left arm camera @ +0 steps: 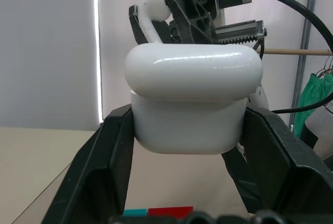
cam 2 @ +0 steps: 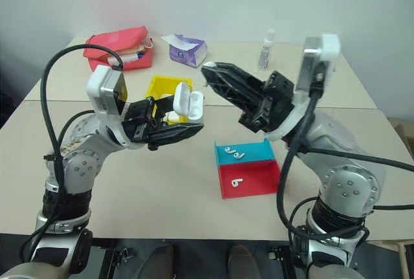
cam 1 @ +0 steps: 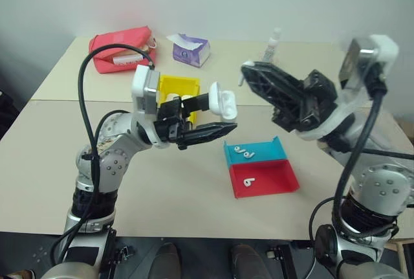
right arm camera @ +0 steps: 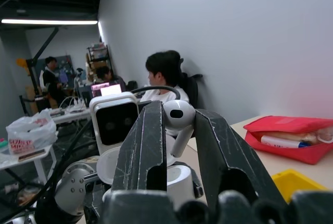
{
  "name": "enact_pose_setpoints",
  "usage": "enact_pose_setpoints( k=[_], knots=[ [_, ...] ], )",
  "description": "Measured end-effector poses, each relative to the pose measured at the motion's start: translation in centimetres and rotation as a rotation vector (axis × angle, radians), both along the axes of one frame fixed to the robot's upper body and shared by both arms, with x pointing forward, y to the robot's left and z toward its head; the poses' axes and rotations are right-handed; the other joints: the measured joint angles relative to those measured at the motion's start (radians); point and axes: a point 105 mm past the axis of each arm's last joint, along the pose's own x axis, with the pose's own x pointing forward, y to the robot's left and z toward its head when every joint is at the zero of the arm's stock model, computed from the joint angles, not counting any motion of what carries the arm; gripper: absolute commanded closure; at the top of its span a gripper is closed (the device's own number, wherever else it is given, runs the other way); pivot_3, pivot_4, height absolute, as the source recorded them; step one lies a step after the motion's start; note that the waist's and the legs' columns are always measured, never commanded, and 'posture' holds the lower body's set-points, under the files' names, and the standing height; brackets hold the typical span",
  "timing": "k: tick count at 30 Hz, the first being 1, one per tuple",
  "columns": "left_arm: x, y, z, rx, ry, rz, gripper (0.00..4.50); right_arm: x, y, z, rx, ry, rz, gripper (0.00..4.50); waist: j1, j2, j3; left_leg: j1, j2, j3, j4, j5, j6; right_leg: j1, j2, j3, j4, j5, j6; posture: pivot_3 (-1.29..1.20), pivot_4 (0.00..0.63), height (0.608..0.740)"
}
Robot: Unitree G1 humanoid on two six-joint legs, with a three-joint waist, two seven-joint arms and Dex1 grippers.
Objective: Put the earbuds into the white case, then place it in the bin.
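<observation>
Earbuds: one earbud (right arm camera: 178, 116) is sitting pinched in the right gripper (cam 1: 249, 72); the left gripper (cam 1: 217, 120) is clamping the white case (cam 1: 222, 102), lid open, above the table; aligning stem-down over the socket is advisable.

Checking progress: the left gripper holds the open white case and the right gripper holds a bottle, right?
Not quite. The right gripper holds an earbud, not a bottle, as the right wrist view shows. The left gripper does hold the open white case.

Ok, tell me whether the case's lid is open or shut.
Open: the white case, held in the left tool, has its lid flipped up.
</observation>
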Motion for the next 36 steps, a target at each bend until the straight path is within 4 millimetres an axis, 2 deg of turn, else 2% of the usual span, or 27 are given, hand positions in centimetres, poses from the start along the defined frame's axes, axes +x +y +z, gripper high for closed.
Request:
enact_pose_setpoints(
  k=[10, 28, 36],
  knots=[
    [0.1, 0.1, -0.2, 0.008, 0.0, -0.004, 1.72, 0.5, 0.7, -1.4, -0.095, -0.004, -0.001, 3.88, 0.002, 0.0, 0.0, -0.001, 0.0, 0.0, 0.0, 0.0, 0.0, 0.0, 0.0, -0.001, -0.001, 0.0, 0.0, 0.0, 0.15, 0.74],
    [0.0, -0.2, -0.5, 0.029, -0.012, -0.015, 1.72, 0.5, 0.7, -2.0, -0.165, -0.078, 0.006, 3.88, 0.002, 0.0, 0.0, -0.001, 0.0, 0.0, -0.001, 0.0, 0.0, 0.0, 0.0, -0.001, -0.002, 0.0, 0.0, 0.0, 0.15, 0.74],
    [0.3, 0.0, -0.6, 0.027, -0.024, 0.003, 1.72, 0.2, 0.6, -2.4, -0.196, -0.103, 0.044, 1.29, 0.002, 0.0, 0.0, -0.001, 0.0, 0.0, -0.001, 0.0, 0.0, 0.0, 0.0, -0.001, -0.002, 0.0, 0.0, 0.0, 0.15, 0.74]
  ],
)
